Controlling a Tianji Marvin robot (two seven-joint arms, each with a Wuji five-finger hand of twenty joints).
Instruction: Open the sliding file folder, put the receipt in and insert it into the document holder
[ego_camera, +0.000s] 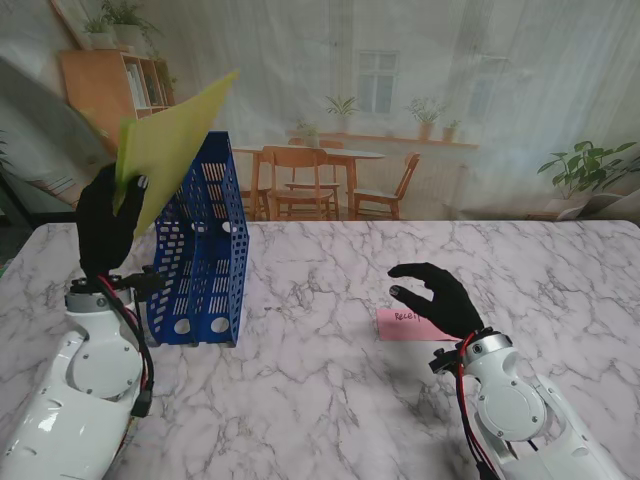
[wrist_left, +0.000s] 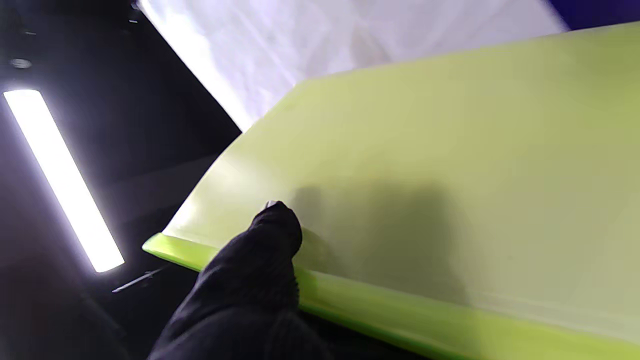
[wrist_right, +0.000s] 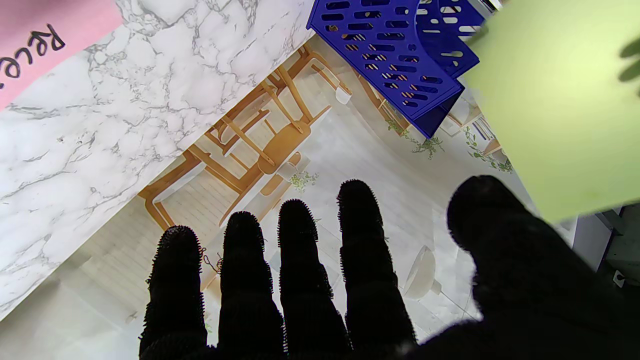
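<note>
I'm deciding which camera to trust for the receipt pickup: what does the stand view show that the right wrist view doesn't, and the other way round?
Only the stand view shows the left robot hand gripping the yellow-green folder in the air, and the whole pink receipt lying partly under the right robot hand. Only the right wrist view shows that hand's fingers spread and empty, with the receipt's lettering up close. Both show the blue document holder, the folder, the receipt and the marble table.
</note>
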